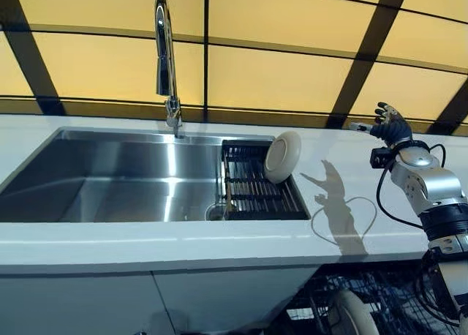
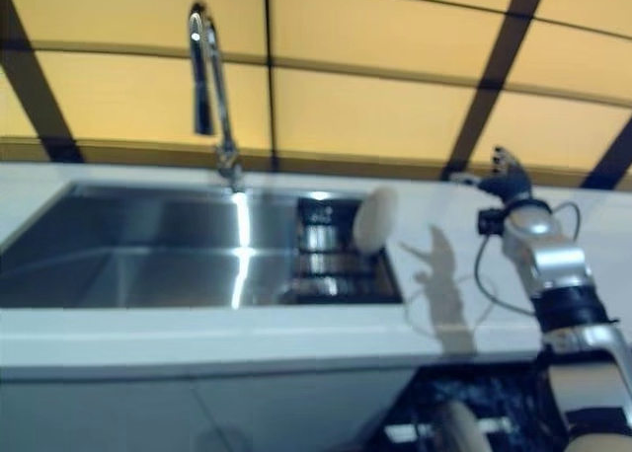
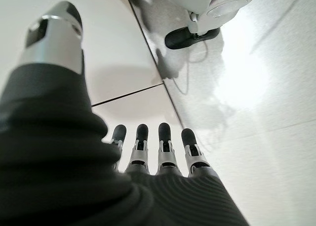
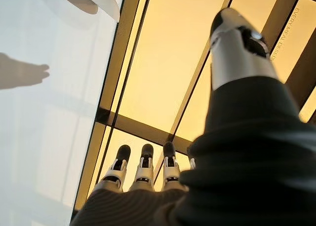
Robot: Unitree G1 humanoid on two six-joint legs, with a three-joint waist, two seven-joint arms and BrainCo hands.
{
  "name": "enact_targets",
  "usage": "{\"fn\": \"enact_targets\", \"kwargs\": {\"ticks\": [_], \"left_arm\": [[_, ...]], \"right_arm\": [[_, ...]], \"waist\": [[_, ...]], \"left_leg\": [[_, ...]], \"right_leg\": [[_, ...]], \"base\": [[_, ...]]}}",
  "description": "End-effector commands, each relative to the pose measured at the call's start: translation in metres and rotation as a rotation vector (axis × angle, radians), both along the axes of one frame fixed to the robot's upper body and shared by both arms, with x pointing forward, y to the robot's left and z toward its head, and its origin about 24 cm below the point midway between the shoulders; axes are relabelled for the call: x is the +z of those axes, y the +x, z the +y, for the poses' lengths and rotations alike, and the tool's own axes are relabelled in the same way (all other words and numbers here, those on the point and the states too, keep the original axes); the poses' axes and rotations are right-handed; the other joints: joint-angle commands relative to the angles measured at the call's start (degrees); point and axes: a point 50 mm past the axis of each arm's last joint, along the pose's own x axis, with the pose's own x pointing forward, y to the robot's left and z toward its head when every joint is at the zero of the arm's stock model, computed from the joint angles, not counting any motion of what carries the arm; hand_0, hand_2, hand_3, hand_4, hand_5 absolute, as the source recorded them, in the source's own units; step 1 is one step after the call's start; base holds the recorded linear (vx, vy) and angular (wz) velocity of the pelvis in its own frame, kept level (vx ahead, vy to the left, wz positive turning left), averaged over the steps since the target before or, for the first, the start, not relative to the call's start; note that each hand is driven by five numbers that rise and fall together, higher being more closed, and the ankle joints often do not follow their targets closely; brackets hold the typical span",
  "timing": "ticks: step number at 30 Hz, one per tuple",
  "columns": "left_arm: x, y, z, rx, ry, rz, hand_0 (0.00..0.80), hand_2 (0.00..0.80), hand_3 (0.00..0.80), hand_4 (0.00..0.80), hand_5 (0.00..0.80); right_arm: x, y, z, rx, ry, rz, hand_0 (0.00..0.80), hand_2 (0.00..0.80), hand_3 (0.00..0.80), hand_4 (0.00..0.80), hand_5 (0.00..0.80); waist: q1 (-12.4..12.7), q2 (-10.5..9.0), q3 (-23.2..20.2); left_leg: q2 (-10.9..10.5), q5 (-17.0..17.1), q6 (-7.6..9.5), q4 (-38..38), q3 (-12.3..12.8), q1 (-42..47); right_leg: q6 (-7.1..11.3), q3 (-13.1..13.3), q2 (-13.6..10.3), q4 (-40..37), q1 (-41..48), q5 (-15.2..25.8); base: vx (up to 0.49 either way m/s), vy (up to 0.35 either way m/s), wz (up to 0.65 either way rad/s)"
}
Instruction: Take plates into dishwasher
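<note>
a: what's the big stuff around?
b: a white counter (image 1: 146,243) with a steel sink (image 1: 110,181) sunk in it and a tall tap (image 1: 167,57) at the far edge. a dark rack (image 1: 256,189) fills the sink's right end.
a: and the plate?
b: one plate (image 1: 282,157) stands tilted on that rack. another plate (image 1: 351,314) sits in the dishwasher basket (image 1: 395,295), near right, below the counter.
a: hands?
b: right hand (image 1: 387,124) is raised above the counter right of the plate, fingers straight, empty. left hand (image 3: 148,157) shows only in its wrist view, fingers straight, holding nothing.
</note>
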Motion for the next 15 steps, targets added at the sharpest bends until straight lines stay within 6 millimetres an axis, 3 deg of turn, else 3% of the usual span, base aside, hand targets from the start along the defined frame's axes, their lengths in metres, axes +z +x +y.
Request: {"fn": "enact_targets", "kwargs": {"ticks": [1, 9, 15], "left_arm": [[0.007, 0.003, 0.015, 0.009, 0.011, -0.022, 0.0, 0.0, 0.0, 0.0, 0.0], [0.006, 0.008, 0.002, -0.044, -0.024, -0.056, 0.0, 0.0, 0.0, 0.0, 0.0], [0.011, 0.019, 0.001, -0.06, -0.02, -0.094, 0.0, 0.0, 0.0, 0.0, 0.0]], "right_arm": [[0.056, -0.008, -0.005, -0.008, -0.07, -0.164, 0.0, 0.0, 0.0, 0.0, 0.0], [0.04, -0.005, -0.002, 0.033, -0.006, -0.104, 0.0, 0.0, 0.0, 0.0, 0.0], [0.012, 0.005, 0.027, 0.145, 0.187, -0.062, 0.0, 0.0, 0.0, 0.0, 0.0]], "waist": [[2.0, -0.83, -3.18], [3.01, -0.99, -4.17], [3.18, -0.81, -3.0]], "left_leg": [[0.12, -3.47, -0.62, -6.3, -0.75, 7.42], [1.24, -4.11, -1.85, -6.25, 0.33, 7.58], [1.66, -4.09, -1.88, -5.79, 0.77, 7.7]], "right_leg": [[-2.08, 2.88, -0.57, 1.17, -4.98, 11.75], [-2.98, 1.65, -0.43, -2.04, -0.57, 9.28], [-2.53, 0.68, -0.55, -0.59, -2.08, 9.94]], "base": [[0.041, -0.145, 0.25], [0.061, -0.087, 0.06], [0.06, -0.052, 0.04]]}}
